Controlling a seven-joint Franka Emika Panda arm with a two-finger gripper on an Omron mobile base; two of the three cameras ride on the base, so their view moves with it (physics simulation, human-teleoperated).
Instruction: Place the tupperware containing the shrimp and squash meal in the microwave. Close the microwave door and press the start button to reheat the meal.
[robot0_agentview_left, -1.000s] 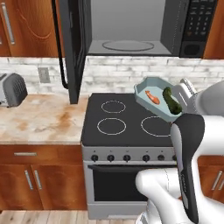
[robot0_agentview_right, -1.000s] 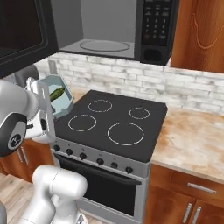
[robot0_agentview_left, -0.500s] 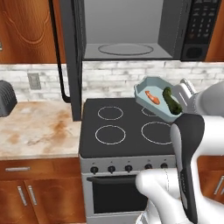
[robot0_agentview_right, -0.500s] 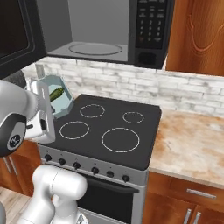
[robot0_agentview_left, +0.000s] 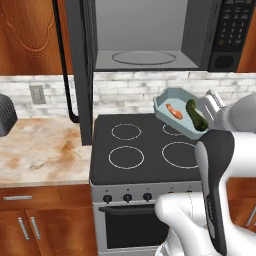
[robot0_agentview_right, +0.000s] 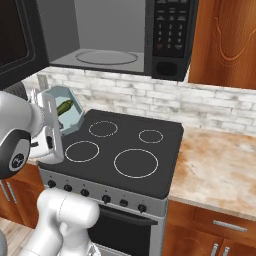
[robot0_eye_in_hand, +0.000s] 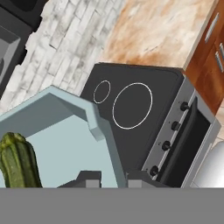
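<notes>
The jaws (robot0_eye_in_hand: 112, 175) are closed on the rim of the tupperware (robot0_agentview_left: 176, 111), one fingertip inside the wall and one outside, holding it tilted in the air above the back right of the stove (robot0_agentview_left: 150, 150). The shrimp (robot0_agentview_left: 173, 110) and the squash (robot0_agentview_left: 196, 115) lie side by side in the tray. Above, the microwave (robot0_agentview_left: 150, 35) stands with its grey interior and turntable (robot0_agentview_left: 143, 57) exposed, and the microwave door (robot0_agentview_left: 82, 65) is swung out to the left. A marbled counter (robot0_agentview_left: 40, 152) lies beside the stove.
</notes>
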